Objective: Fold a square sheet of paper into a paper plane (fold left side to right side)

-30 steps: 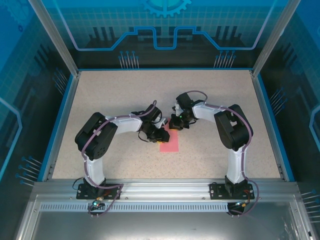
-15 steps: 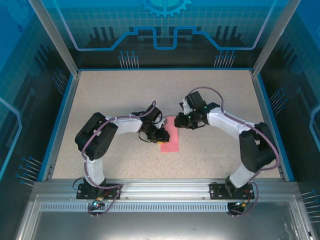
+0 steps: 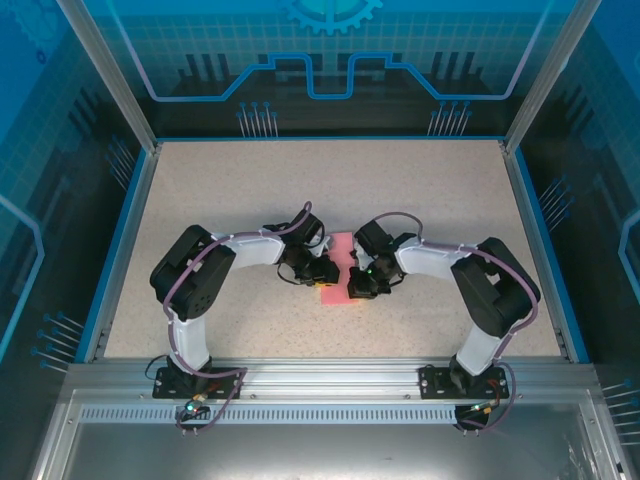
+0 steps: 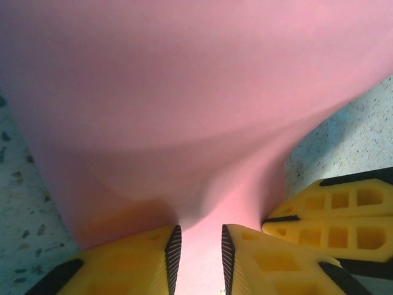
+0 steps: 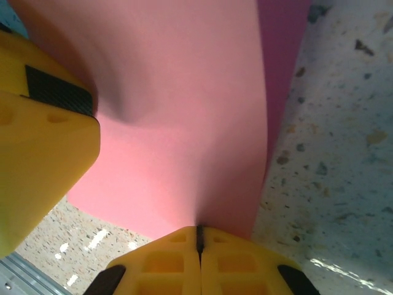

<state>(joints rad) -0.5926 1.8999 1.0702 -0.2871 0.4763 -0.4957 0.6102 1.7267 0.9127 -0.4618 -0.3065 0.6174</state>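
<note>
The pink square sheet of paper [image 3: 340, 245] lies mid-table, folded into a narrow strip, with both grippers over it. My left gripper [image 3: 322, 270] comes in from the left. In its wrist view the jaws [image 4: 199, 233] stand a little apart on the paper [image 4: 184, 92], which bulges up ahead of them. My right gripper [image 3: 358, 283] sits at the strip's near right edge. Its jaws [image 5: 198, 230] are shut on the upper paper layer [image 5: 184, 123], which puckers into the seam. A darker lower layer [image 5: 279, 61] shows beside it. No paper plane shape shows.
The speckled table [image 3: 430, 200] is bounded by a blue rim [image 3: 128, 230] and metal frame posts [image 3: 108, 75]. The left gripper's yellow finger [image 5: 43, 123] stands close to the right gripper. Right gripper's fingers [image 4: 331, 212] show beside the left jaws.
The right gripper moved from the paper's far end, out to the right, then down to its near right edge and closed on it. The left gripper stayed in place.
</note>
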